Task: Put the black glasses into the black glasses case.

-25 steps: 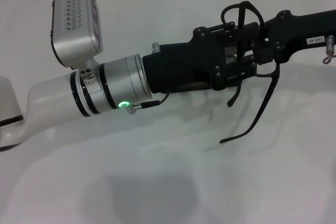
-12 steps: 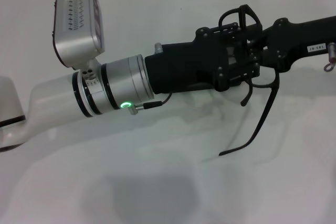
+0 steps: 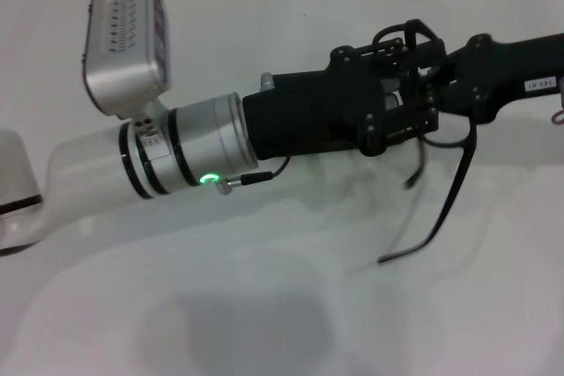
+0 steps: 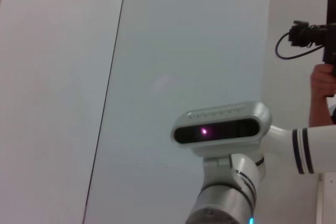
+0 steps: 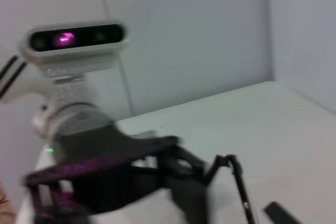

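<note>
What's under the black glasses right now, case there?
No case in view. The black glasses hang in the air between the left gripper and right gripper; below them only bare white table and their shadow. The frame front is mostly hidden by the grippers.

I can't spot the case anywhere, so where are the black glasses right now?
In the head view they hang above the white table, right of centre: the glasses sit between the left end effector and the right end effector.
</note>
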Robot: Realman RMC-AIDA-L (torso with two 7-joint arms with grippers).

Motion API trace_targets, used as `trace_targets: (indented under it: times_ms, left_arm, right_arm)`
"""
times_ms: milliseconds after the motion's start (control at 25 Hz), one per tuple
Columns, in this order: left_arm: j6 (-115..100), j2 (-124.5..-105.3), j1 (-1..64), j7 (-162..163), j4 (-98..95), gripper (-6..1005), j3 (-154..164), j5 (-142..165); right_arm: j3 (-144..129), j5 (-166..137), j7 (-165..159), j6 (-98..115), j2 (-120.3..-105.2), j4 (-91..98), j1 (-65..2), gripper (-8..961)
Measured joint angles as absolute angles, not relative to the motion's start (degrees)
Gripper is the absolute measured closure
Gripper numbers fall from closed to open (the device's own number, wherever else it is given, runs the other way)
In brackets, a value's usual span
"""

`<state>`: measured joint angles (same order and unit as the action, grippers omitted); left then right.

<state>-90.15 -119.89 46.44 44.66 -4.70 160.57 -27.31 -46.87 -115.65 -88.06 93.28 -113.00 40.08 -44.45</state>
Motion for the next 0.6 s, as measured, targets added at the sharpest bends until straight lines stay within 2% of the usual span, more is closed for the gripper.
trace_targets:
  times_ms: [240, 480, 600]
  left_arm:
    - [-93.77, -119.72, 45.91, 44.89, -2.17, 438, 159.97, -27.21]
    - [-93.36, -119.71, 45.18, 45.87, 0.57, 438, 159.78, -28.11]
    - [-91.72, -119.70, 45.08, 46.30, 1.52, 437, 159.87, -28.12]
  right_arm:
    - [-45.13, -113.00, -87.63, 88.58, -112.14, 42.99, -41.30, 902]
    - [-40.94, -101.39, -84.79, 94.24, -110.89, 48.32, -35.13, 902]
    - [-40.48, -96.80, -83.58, 95.81, -110.76, 49.15, -33.59, 903]
